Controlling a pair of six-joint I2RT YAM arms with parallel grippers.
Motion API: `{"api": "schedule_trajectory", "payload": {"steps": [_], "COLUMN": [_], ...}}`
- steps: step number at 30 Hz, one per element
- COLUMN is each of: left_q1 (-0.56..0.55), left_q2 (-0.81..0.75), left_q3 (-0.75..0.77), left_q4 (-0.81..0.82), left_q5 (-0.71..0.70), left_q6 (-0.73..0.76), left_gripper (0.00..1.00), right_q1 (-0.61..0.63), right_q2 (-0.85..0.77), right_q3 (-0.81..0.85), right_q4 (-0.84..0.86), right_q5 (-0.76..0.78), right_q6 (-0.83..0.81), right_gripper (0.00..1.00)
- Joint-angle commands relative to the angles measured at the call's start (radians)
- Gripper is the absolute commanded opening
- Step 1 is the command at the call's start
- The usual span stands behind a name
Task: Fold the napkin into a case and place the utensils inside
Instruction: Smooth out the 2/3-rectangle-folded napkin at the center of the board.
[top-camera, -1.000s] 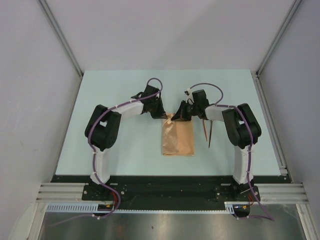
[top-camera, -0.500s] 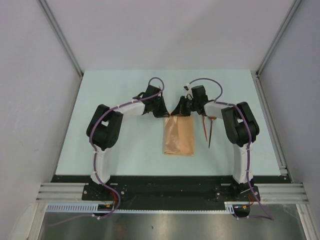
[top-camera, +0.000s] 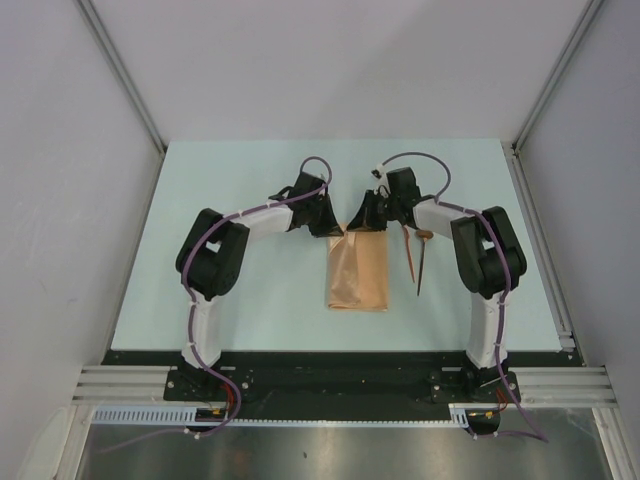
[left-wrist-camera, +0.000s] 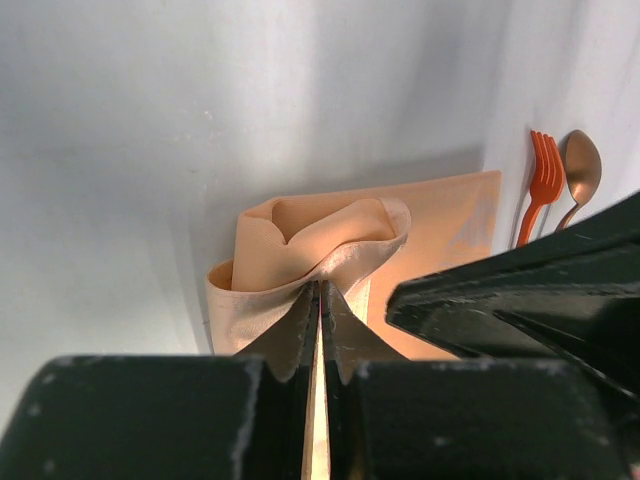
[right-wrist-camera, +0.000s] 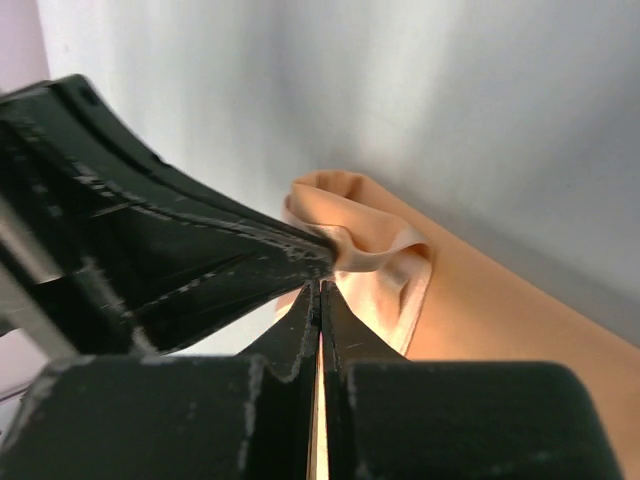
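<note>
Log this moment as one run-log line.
left jaws: shut on napkin far edge | right jaws: shut on same edge | far edge: lifted, bunched | utensils: on table, right of napkin

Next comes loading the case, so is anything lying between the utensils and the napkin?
Nothing visible. Only bare table separates the utensils from the napkin's right edge. The left gripper and right gripper pinch its far end.

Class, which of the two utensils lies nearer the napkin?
The orange fork, with its tines; the brown round-bowled spoon lies on its far side, farther from the napkin.
</note>
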Motion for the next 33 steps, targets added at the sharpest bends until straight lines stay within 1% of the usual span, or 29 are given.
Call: {"api": "schedule_trajectory", "payload": {"steps": [1, 5, 11, 13, 14, 15, 16, 18, 20, 21, 24, 27, 29, 33], "left_q1": [-0.005, -0.005, -0.005, -0.007, -0.008, -0.008, -0.01, -0.01, -0.019, -0.021, -0.044, -0.076, -0.09, -0.108], "left_q2": [-0.03, -0.032, -0.048, -0.07, -0.108, -0.13, -0.156, -0.209, -0.225, -0.236, -0.259, -0.291, -0.311, -0.323], "left_q3": [0.014, 0.012, 0.012, 0.005, -0.001, -0.024, -0.04, -0.092, -0.138, -0.153, -0.234, -0.308, -0.368, -0.432], "left_q4": [0.019, 0.014, 0.006, -0.012, -0.018, -0.029, -0.032, -0.02, -0.012, -0.001, 0.049, 0.071, 0.107, 0.149], "left_q5": [-0.01, -0.01, -0.016, -0.024, -0.039, -0.047, -0.055, -0.046, -0.021, 0.015, 0.063, 0.06, 0.068, 0.071], "left_q6": [-0.009, -0.005, 0.009, 0.026, 0.043, 0.052, 0.058, 0.06, 0.049, 0.046, 0.026, 0.018, 0.002, -0.018], "left_gripper": [0.06, 0.06, 0.07, 0.11, 0.13, 0.2, 0.24, 0.29, 0.28, 0.23, 0.17, 0.13, 0.12, 0.11], "right_q1": [-0.004, -0.004, -0.01, -0.016, -0.016, -0.016, -0.016, -0.016, -0.01, -0.008, -0.007, -0.005, -0.001, 0.021], "right_q2": [-0.04, 0.003, 0.098, 0.118, 0.123, 0.12, 0.113, 0.092, 0.074, 0.067, 0.038, 0.011, -0.009, -0.054], "right_q3": [0.032, 0.048, 0.072, 0.068, 0.065, 0.062, 0.058, 0.035, 0.032, 0.036, 0.05, 0.067, 0.065, 0.024], "right_q4": [-0.013, 0.017, 0.042, 0.041, 0.033, 0.022, 0.022, 0.04, 0.039, 0.034, 0.016, -0.024, -0.035, -0.039], "right_q5": [0.007, -0.017, -0.011, -0.008, 0.006, 0.006, 0.006, 0.0, -0.003, -0.002, -0.003, 0.001, 0.003, 0.001], "right_q6": [-0.022, 0.002, 0.001, -0.01, -0.018, -0.022, -0.024, -0.018, -0.018, -0.016, -0.022, -0.036, -0.038, -0.042], "right_gripper": [0.0, 0.0, 0.0, 0.0, 0.0, 0.0, 0.0, 0.0, 0.0, 0.0, 0.0, 0.0, 0.0, 0.0]}}
